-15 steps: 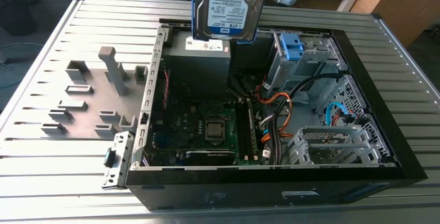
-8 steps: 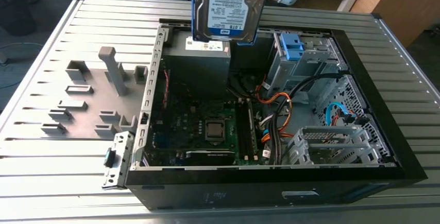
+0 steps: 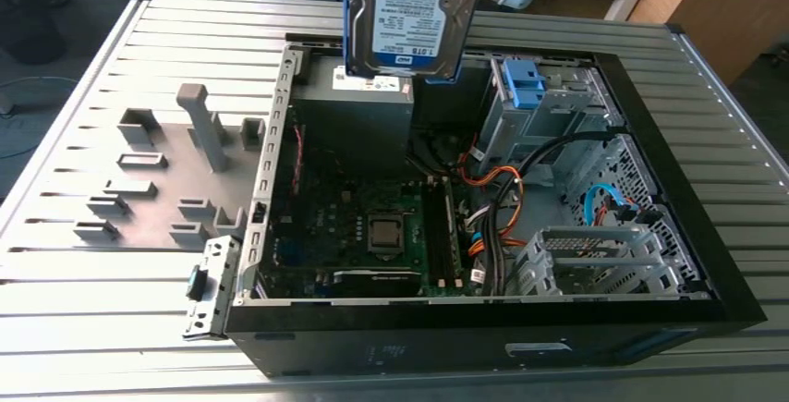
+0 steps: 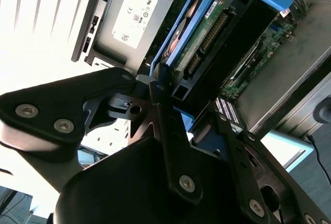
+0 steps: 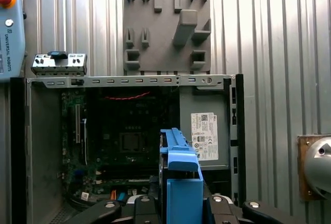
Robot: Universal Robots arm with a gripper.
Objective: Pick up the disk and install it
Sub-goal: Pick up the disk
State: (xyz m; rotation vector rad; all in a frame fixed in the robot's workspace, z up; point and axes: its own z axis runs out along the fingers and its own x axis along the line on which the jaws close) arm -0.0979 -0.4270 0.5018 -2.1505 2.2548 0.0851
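The disk (image 3: pixel 407 14), a silver hard drive with a white-and-blue label and blue side rails, hangs upright in the air over the far side of the open computer case (image 3: pixel 709 236). In the second wrist view, my gripper (image 4: pixel 189 113) is shut on the disk (image 4: pixel 207 38), one black finger (image 4: pixel 165 115) pressed on each side of it. The first wrist view looks down along the disk's blue-railed edge (image 5: pixel 178 177), with the gripper (image 5: pixel 178 206) clamped around it above the case interior.
Below the disk sit the grey power-supply box (image 3: pixel 358 88) and the motherboard (image 3: pixel 370 226). A bare blue bracket (image 3: pixel 524 83) tops the drive bay at the exterior view's right, above orange and black cables (image 3: pixel 505 189). A grey fixture plate (image 3: pixel 161 171) lies beside the case.
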